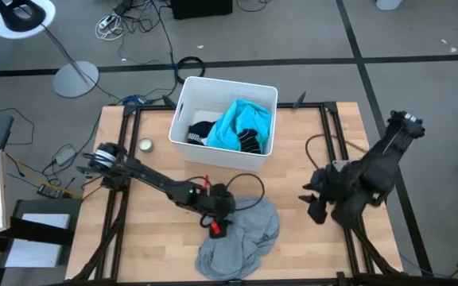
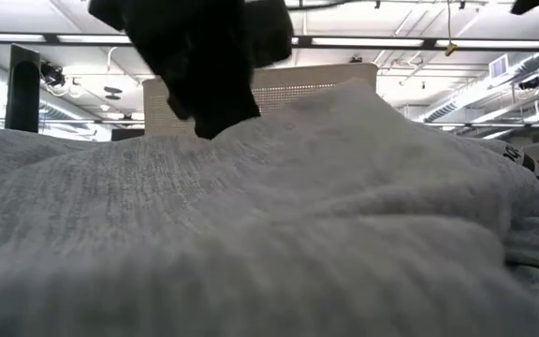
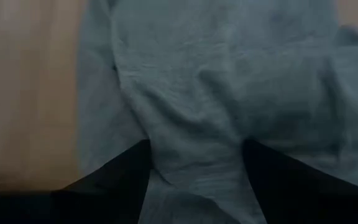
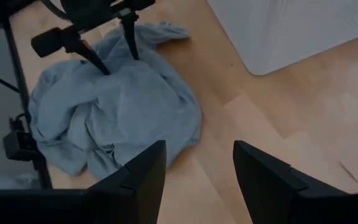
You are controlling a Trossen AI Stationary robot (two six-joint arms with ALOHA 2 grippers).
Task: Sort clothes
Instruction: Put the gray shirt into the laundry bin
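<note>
Turquoise garment and dark pieces lie in the bin; 1 grey shirt remains, left gripper open astride it, right gripper part open, moving.

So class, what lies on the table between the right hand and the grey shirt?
Only bare wooden table separates the right hand from the grey shirt, shown in the right wrist view.

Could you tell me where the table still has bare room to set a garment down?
Bare wood lies between the grey shirt and the moving right gripper, and along the table's left edge. It is crowded in the white bin and where the left gripper presses the shirt.
</note>
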